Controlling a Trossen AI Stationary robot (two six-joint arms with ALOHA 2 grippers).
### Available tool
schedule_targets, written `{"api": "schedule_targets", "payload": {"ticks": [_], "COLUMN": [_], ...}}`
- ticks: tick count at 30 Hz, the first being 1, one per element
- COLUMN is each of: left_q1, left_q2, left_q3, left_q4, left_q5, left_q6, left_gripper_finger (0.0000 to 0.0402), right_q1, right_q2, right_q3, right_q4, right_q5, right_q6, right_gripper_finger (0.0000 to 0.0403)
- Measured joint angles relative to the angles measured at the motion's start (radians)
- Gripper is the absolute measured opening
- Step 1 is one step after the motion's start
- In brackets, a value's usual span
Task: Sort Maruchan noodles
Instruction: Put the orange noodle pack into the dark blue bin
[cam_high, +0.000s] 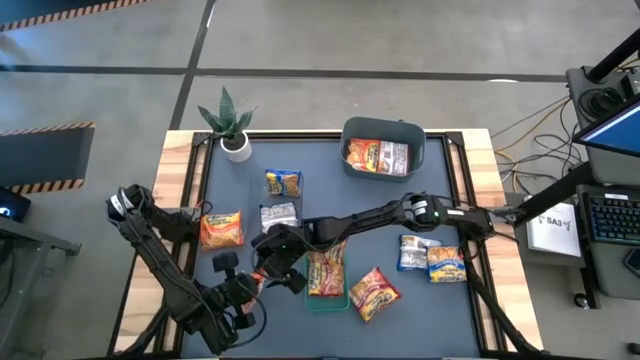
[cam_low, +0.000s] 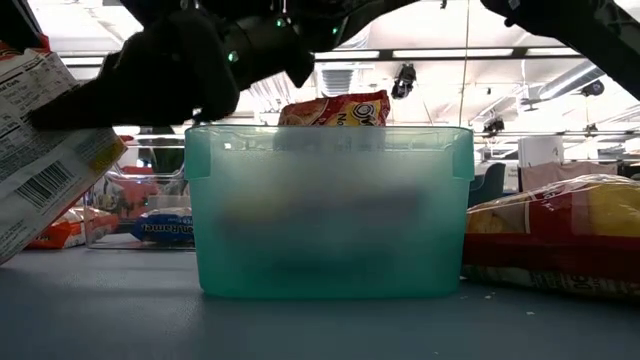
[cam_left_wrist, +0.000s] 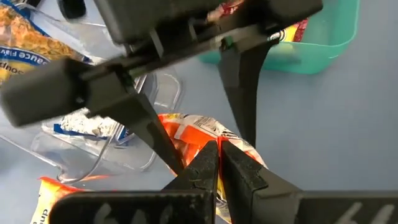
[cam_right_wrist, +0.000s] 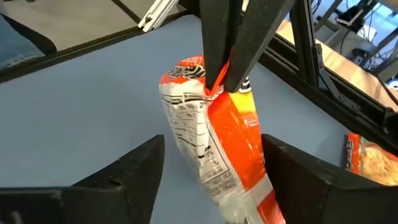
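1. Two grippers meet over the near middle of the table (cam_high: 460, 320), just left of the green tray (cam_high: 327, 303) — I see both arms crossing there from above.
2. My left gripper (cam_left_wrist: 216, 146) has its fingers pressed together on the top edge of an orange-red packet (cam_right_wrist: 239, 149), which hangs upright from that pinch above the table.
3. My right gripper (cam_right_wrist: 211, 140) is spread, one finger on each side of the same packet. The finger on the far side of it sits right against the wrapper, but I cannot tell whether it touches.
4. One orange packet in the tray (cam_high: 325, 272) lies lengthwise inside it, and from table height its top shows above the tray's rim.
5. Just right of the tray a tilted orange packet (cam_high: 375, 293) lies flat on the table.
6. Further right, two blue-and-yellow packets (cam_high: 447, 263) lie side by side.
7. On the left lies another orange packet (cam_high: 221, 230); towards the middle are a silver packet (cam_high: 278, 216) and, beyond it, a blue-and-yellow one (cam_high: 283, 183).
8. At the far edge the grey-blue bin (cam_high: 415, 135) holds packets (cam_high: 377, 156) — orange and silver — and a potted plant (cam_high: 230, 125) stands at the far left corner.
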Motion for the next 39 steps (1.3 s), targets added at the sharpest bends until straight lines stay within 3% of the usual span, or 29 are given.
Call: {"api": "schedule_targets", "payload": {"ticks": [10, 15, 20, 28, 39], "left_q1": [0.002, 0.002, 0.002, -0.027, -0.119], "left_q2": [0.000, 0.000, 0.000, -0.001, -0.012], "left_q3": [0.000, 0.000, 0.027, 0.236, 0.308], "left_q4": [0.003, 0.001, -0.033, -0.272, -0.407], "left_q5": [0.000, 0.000, 0.002, -0.063, -0.339], "left_q6": [-0.002, -0.016, -0.017, -0.010, -0.009], "left_gripper_finger": [0.0001, 0.0029, 0.0086, 0.0163, 0.0178], "right_q1": [0.003, 0.003, 0.003, 0.003, 0.003], "right_q2": [0.000, -0.002, -0.009, -0.033, -0.133], "right_q3": [0.000, 0.000, 0.000, -0.001, -0.002], "right_q4": [-0.011, -0.023, -0.046, -0.092, -0.206], "right_q5": [0.001, -0.001, -0.002, -0.027, -0.131], "right_q6": [-0.021, -0.021, -0.012, 0.012, 0.041], "right_gripper_finger": [0.0139, 0.0102, 0.0101, 0.0098, 0.0098]}}
